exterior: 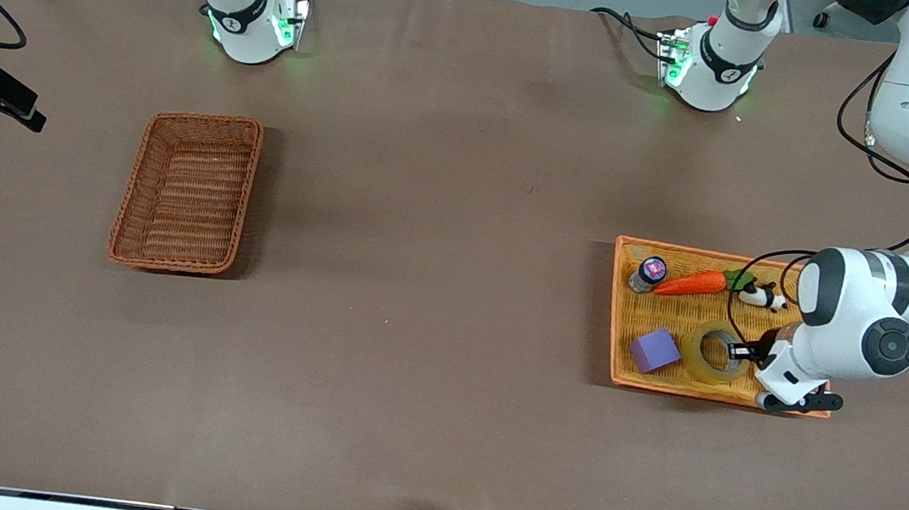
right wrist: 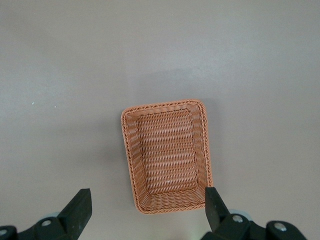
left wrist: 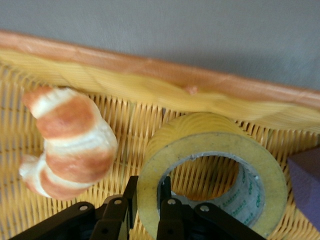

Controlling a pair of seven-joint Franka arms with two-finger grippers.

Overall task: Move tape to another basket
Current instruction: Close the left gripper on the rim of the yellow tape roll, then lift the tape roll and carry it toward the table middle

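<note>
We are seeing the tape [exterior: 714,353] lying in the tray [exterior: 617,368] toward the left arm's end of the table, with the cube [exterior: 655,351] just beside it. The carrot [exterior: 691,283], bottle [exterior: 647,274] and panda figure [exterior: 762,298] are lying farther from the front camera, the croissant [left wrist: 67,142] near the tape. The basket [exterior: 186,192] is sitting well apart toward the right arm's end.

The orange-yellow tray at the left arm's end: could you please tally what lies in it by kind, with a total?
Tape, with the left pincer closed on its wall: 1
Purple cube: 1
Toy carrot: 1
Small bottle: 1
Panda figure: 1
Croissant, seen only from the left wrist: 1
Total: 6
</note>
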